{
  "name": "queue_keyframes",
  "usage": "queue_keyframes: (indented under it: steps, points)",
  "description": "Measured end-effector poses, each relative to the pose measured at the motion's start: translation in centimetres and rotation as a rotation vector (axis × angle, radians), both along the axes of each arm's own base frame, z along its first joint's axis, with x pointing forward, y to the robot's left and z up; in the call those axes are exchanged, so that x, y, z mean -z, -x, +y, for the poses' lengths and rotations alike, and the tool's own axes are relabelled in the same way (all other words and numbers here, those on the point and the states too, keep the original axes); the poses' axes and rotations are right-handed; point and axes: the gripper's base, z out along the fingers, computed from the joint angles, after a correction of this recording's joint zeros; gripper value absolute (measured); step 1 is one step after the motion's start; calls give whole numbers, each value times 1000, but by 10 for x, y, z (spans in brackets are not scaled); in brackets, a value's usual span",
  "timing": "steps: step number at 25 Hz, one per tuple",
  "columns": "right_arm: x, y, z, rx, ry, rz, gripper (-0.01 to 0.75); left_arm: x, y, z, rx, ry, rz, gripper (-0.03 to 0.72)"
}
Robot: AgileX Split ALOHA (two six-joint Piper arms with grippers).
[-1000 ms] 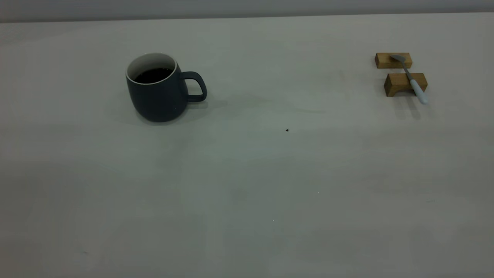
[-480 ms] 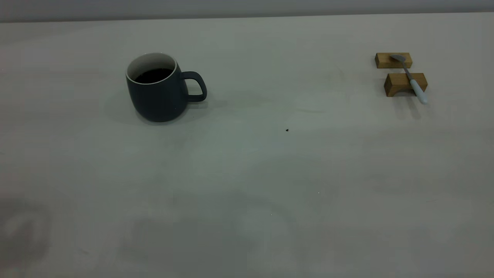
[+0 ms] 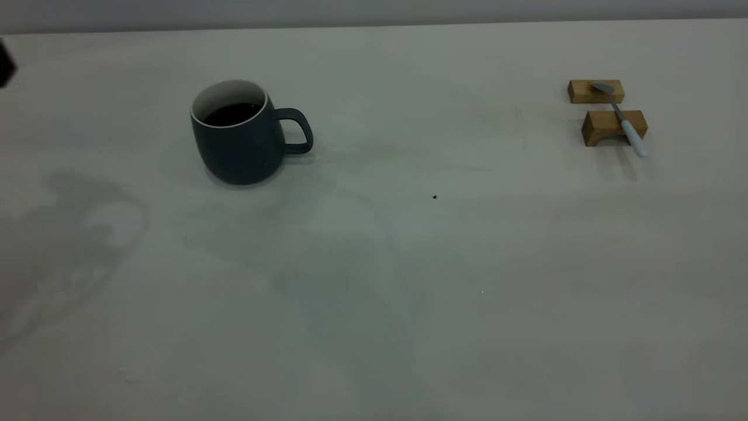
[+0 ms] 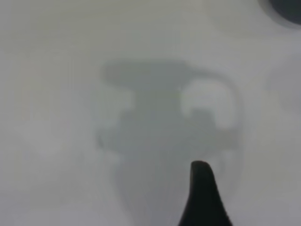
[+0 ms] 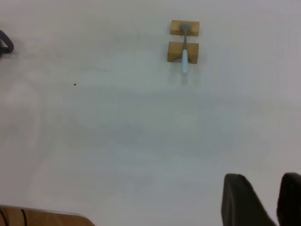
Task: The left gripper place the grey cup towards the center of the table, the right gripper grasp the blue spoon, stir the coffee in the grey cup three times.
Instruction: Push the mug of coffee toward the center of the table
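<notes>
The grey cup stands upright left of the table's middle, handle to the right, with dark coffee inside. The blue spoon lies across two wooden blocks at the far right, also seen in the right wrist view as the spoon. My left gripper hovers over bare table to the cup's left, open, with one finger showing and nothing held. A black part of the left arm shows at the left edge. My right gripper hangs far from the spoon, fingers slightly apart, empty.
Two tan wooden blocks hold the spoon off the table. A tiny dark speck lies near the middle. The cup's edge shows in the left wrist view. The left arm's shadow falls left of the cup.
A black part of the left arm has come in at the left edge, and its shadow has spread up the table toward the cup. Cup and spoon have not moved.
</notes>
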Motion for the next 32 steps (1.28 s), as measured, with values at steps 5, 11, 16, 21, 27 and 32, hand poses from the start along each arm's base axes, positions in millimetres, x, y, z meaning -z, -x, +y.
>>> queue_keyframes:
  steps: [5, 11, 16, 21, 27, 32]
  points:
    - [0, 0, 0, 0, 0, 0, 238, 30, -52, 2, 204, -72, 6, 585]
    - [0, 0, 0, 0, 0, 0, 238, 80, -100, 3, 508, -164, 41, 585]
    - [0, 0, 0, 0, 0, 0, 238, 119, -122, -14, 728, -183, 62, 585]
    - [0, 0, 0, 0, 0, 0, 238, 137, -133, -40, 904, -130, 30, 585]
    - [0, 0, 0, 0, 0, 0, 238, 145, -133, -63, 1053, -55, -5, 585]
    - [0, 0, 0, 0, 0, 0, 238, 146, -131, -80, 1084, -27, -16, 585]
